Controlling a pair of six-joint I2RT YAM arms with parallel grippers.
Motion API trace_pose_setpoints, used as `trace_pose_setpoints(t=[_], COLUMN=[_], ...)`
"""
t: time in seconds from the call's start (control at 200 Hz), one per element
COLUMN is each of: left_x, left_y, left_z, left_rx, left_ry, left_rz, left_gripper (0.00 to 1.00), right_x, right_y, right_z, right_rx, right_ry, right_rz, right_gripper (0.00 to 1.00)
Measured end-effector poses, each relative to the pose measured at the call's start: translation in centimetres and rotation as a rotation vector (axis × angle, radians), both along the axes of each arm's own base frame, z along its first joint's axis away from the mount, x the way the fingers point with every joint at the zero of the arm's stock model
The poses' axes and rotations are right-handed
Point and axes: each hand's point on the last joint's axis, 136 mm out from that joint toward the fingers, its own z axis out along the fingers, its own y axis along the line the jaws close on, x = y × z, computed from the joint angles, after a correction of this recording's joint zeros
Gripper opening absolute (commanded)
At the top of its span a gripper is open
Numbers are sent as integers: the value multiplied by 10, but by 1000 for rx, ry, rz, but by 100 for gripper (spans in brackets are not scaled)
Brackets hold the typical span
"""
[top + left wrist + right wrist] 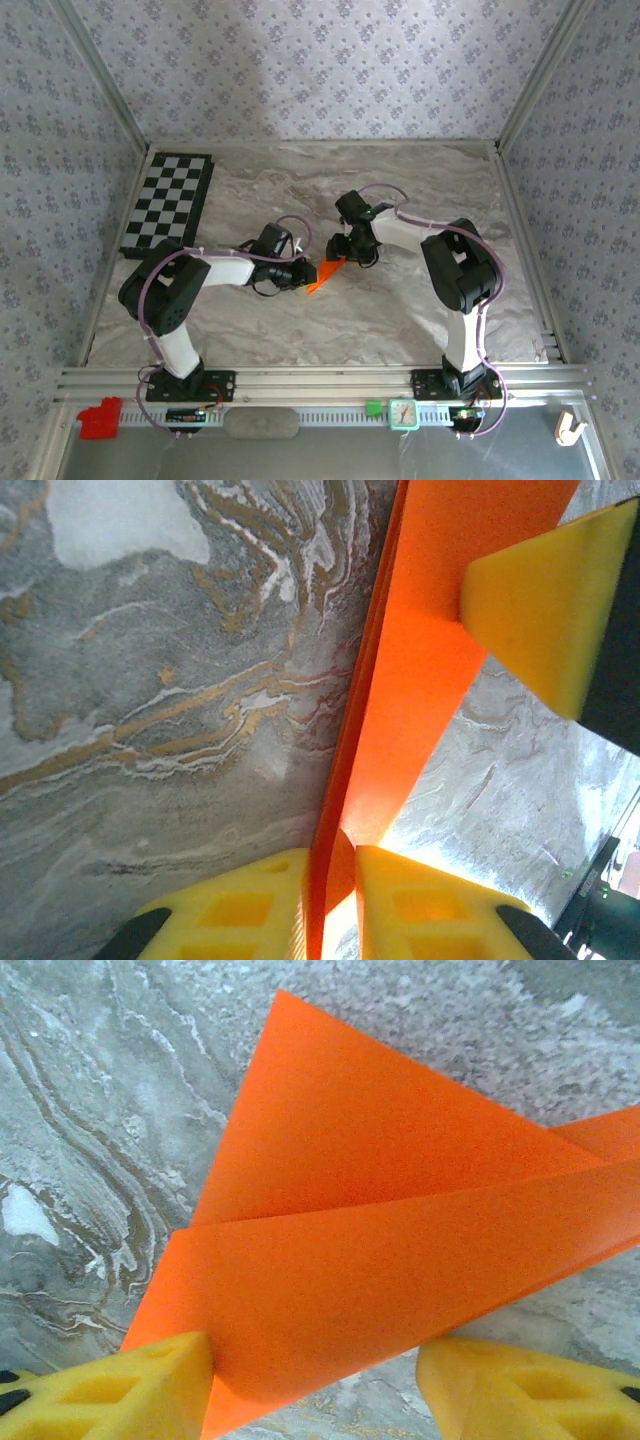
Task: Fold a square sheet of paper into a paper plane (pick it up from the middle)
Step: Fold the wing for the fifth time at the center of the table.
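Observation:
The bright orange paper [325,273], folded into a narrow pointed plane shape with layered flaps, is held just above the marble table [400,310] near its middle. My left gripper [303,272] is shut on it: in the left wrist view the two yellow fingers [240,905] pinch the paper's folded edge [400,710] between them. My right gripper [352,252] is at the paper's other end and stands open. Its yellow pads [140,1390] are wide apart, with a flap of the paper plane [380,1260] lying between them and against the left pad. One right finger [545,600] rests on the paper.
A black-and-white checkerboard [168,203] lies at the far left of the table. On the front rail sit a small red block [99,417], a green block [374,407] and a small white clock-like device [403,413]. Patterned walls and metal posts enclose the table.

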Motion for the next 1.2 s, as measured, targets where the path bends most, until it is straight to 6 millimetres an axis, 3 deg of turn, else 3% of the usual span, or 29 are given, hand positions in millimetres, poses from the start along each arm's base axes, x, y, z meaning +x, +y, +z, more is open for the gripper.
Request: trace_pose_setpoints(t=[0.39, 0.555, 0.76, 0.925, 1.064, 1.199], left_x=[2, 7, 10, 4, -3, -1], left_y=[9, 12, 1, -14, -19, -21], left_z=[8, 31, 54, 45, 25, 19], left_rx=[49, 38, -37, -75, -59, -50], left_ry=[-8, -59, -88, -45, 21, 36], left_rz=[50, 86, 93, 69, 56, 58], left_gripper=[30, 31, 23, 19, 17, 16], right_x=[1, 1, 1, 1, 1, 1], right_y=[-4, -4, -4, -4, -4, -4], right_z=[-4, -4, -4, -4, -4, -4], right_rx=[-70, -77, -80, -80, -80, -79], right_ry=[2, 0, 6, 8, 9, 10], right_rz=[-2, -2, -6, -12, -16, -20], right_gripper=[56, 56, 56, 56, 56, 55])
